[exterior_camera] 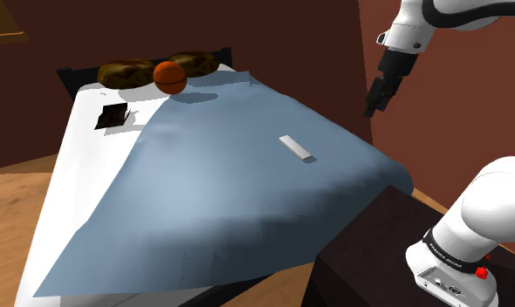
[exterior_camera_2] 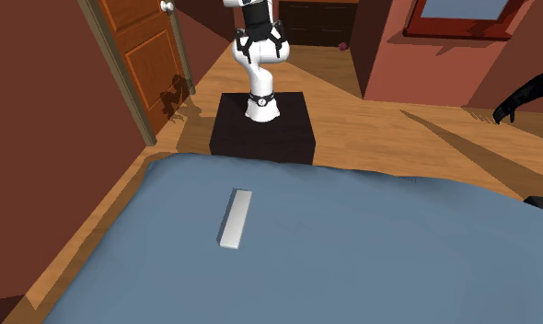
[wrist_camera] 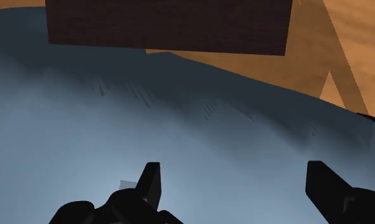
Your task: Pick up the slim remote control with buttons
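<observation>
The slim remote [exterior_camera: 297,148] is a pale grey bar lying flat on the blue blanket [exterior_camera: 203,183], toward the bed edge nearest the stand. In the second exterior view the remote [exterior_camera_2: 235,217] lies lengthwise, pointing toward the stand. My black gripper [exterior_camera: 370,108] hangs high in the air, to the shoulder view's right of the remote and well above it, touching nothing. Seen from the wrist, the gripper [wrist_camera: 237,184] is open, its fingers [wrist_camera: 151,181] wide apart over the blanket [wrist_camera: 116,127] with nothing between them.
A basketball [exterior_camera: 169,77] and two brown pillows [exterior_camera: 125,71] lie at the head of the bed, with a small dark object [exterior_camera: 113,115] on the white sheet nearby. The dark stand [exterior_camera_2: 263,129] abuts the bed. A wooden door [exterior_camera_2: 141,55] and wood floor [exterior_camera_2: 398,138] surround it.
</observation>
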Robot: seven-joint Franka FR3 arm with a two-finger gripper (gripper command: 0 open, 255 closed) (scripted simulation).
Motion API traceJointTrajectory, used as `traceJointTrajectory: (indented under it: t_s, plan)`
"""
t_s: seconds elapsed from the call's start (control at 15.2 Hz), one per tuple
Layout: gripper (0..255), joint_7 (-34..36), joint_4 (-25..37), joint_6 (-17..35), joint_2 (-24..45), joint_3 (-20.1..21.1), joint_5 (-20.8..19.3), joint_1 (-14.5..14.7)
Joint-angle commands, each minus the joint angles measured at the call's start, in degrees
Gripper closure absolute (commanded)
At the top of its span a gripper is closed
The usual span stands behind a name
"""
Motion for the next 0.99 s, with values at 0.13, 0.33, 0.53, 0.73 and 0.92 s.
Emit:
traceJointTrajectory:
  t_s: [0.13, 0.33, 0.53, 0.73, 0.92]
  plan:
    - [0, -0.3, -0.5, 3.8, 3.4, 0.1, -0.3, -0.1]
    - [0, -0.8, -0.6, 9.3, 8.8, 0.2, -0.7, -0.2]
    - [0, -1.1, 0.0, 14.6, 14.7, 0.3, -1.2, -0.4]
    - [0, -1.4, 1.3, 19.5, 21.0, 0.3, -1.6, -0.6]
    - [0, -1.5, 3.3, 23.9, 27.4, 0.3, -2.0, -0.8]
